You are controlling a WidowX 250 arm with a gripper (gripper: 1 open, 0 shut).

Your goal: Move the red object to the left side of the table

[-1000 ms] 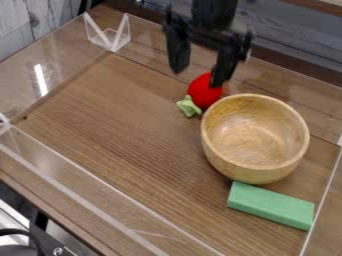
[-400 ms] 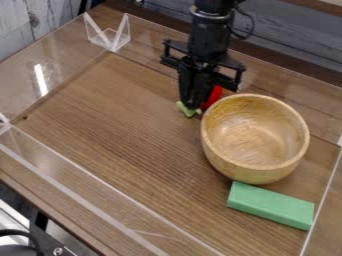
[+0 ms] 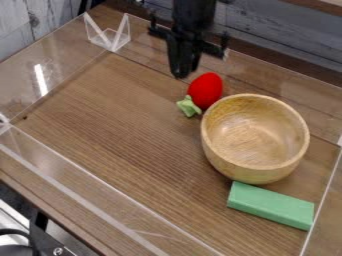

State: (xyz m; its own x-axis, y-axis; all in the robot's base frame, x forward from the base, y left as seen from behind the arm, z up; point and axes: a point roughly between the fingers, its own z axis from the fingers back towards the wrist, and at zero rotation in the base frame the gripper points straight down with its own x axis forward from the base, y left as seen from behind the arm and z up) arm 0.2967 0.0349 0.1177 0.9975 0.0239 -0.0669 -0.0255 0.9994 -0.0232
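The red object (image 3: pixel 205 89), a small strawberry-like toy with a light green leafy end, lies on the table (image 3: pixel 120 130) against the far-left rim of the wooden bowl. My gripper (image 3: pixel 183 71) hangs pointing down just behind and to the left of it, apart from it. Its fingers are pressed together with nothing between them.
A wooden bowl (image 3: pixel 255 136) stands right of centre. A green rectangular block (image 3: pixel 271 205) lies in front of the bowl near the right wall. Clear acrylic walls (image 3: pixel 54 60) edge the table, with a small clear stand (image 3: pixel 107 33) at the back left.
The gripper went from open over the red object to shut around it, then rose clearly and moved a little left. The red object stayed by the bowl, out of the fingers.
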